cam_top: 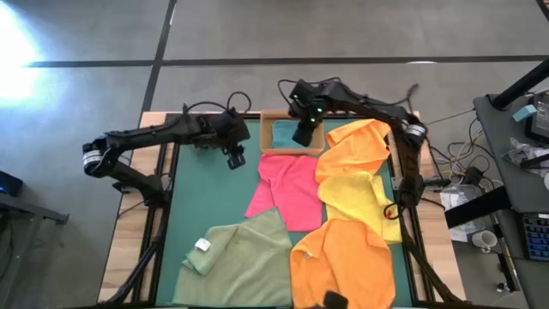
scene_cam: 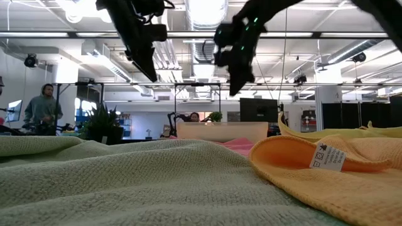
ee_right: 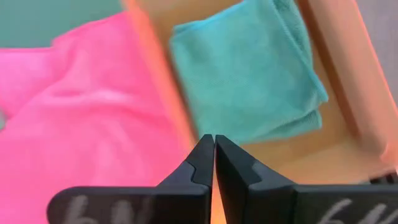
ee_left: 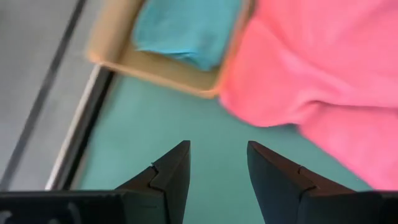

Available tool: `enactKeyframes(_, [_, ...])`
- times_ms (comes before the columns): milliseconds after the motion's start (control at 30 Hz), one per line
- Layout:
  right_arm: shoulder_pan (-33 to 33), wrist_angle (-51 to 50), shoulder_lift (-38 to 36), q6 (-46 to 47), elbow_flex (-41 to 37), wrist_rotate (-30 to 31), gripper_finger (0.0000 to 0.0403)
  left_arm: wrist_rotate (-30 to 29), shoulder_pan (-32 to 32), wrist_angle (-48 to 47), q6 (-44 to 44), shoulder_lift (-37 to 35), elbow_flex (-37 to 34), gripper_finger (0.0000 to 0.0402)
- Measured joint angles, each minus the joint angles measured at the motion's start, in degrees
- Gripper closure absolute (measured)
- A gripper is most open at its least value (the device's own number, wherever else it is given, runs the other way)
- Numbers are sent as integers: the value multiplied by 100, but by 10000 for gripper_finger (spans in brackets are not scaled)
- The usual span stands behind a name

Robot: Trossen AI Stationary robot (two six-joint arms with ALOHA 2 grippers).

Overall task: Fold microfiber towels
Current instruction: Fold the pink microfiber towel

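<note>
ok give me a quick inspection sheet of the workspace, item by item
surface: green mat on a wooden table, mostly covered by cloths
job's things: teal towel folded in the cardboard tray; pink towel, sage towel, yellow towel and two orange towels lie unfolded and overlapping
clutter: nothing seen
grippers: left tool open, empty, above the mat beside the tray; right tool shut, empty, above the tray's edge
cables: loose wires beside the table's right side
surroundings: person far behind; desk with mug at right
</note>
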Motion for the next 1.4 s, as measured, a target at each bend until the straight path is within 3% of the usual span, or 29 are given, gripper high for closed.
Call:
enactKeyframes(367, [1016, 1502, -2129, 1166, -2635, -16, 394, 154, -1075, 617, 4, -1, -774, 259])
enactKeyframes(667, [2056, 2440, -2959, 2077, -3895, 8, 394, 634, -1697, 1707, 6, 64, -1557, 259])
enactKeyframes(833, [2327, 2646, -2966, 2349, -4208, -3, 394, 1136, -1956, 2258, 5, 254, -1977, 259])
enactKeyframes(1400, [2346, 2622, -2842, 2264, -4473, 4, 394, 1162, -2475, 2545, 4, 1345, -1979, 259])
